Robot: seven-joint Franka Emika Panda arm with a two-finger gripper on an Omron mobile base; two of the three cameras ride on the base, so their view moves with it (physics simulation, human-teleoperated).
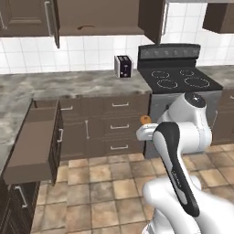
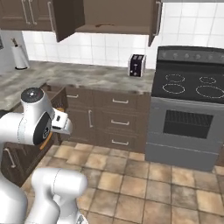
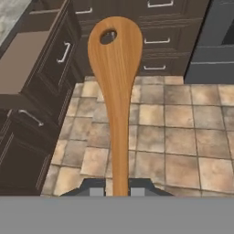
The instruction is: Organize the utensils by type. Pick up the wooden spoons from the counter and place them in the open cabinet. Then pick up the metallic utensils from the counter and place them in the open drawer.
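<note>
My fingers (image 3: 119, 189) clench the spoon's (image 3: 115, 77) handle; I should keep it level, carry it forward and up to the open cabinet, set it on the shelf, then release.

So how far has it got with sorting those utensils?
Partway, it seems. A thin brown thing already lies on the open cabinet's shelf, possibly one wooden spoon, though it is too small to be sure. In hand: the pincer is shut on a wooden utensil with a hole in its wide end, held out over the tiled floor. Left: putting that away. The open drawer looks bare inside.
</note>
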